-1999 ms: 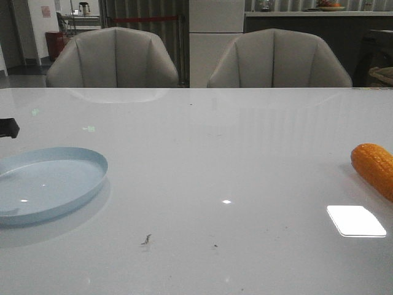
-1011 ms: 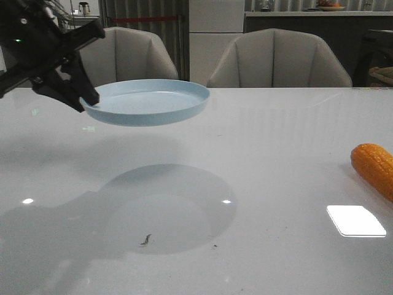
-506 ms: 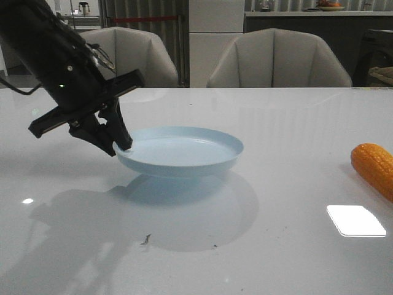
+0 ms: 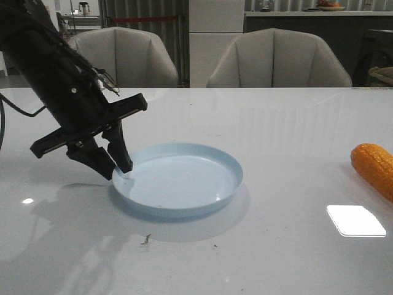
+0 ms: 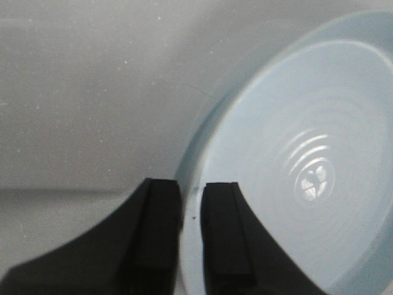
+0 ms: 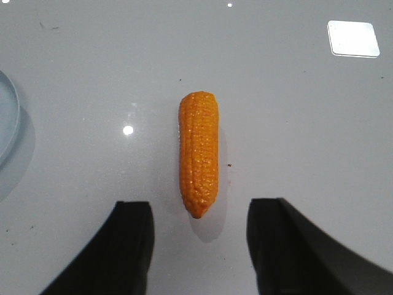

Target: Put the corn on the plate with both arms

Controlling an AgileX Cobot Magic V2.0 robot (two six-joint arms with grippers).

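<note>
The corn (image 6: 199, 155) is the thing I have to move, but the biggest thing here is the table (image 4: 288, 246), white and glossy, filling the lower two thirds of the front view. On it, just left of centre, sits the plate (image 4: 178, 179), pale blue, flat on the surface. My left claw (image 4: 114, 165) is opening at the plate's left rim, one finger inside and one outside; in the left wrist view my fingers (image 5: 161, 203) have that thin edge between them.

In the front view the corn (image 4: 373, 167) lies at the far right edge, partly cut off, well apart from the plate. My right claw (image 6: 199, 243) hangs over it with its fingers spread wide, touching nothing.

In the right wrist view the corn's long axis runs straight up and down the frame, in line with the gap between my fingers. Its narrow tip points toward the bottom edge and its blunt end toward the top.

I judge it light and stiff, likely plastic. The bumpy kernels should give grip, though its round body may roll. I would take it across the thick middle.
</note>
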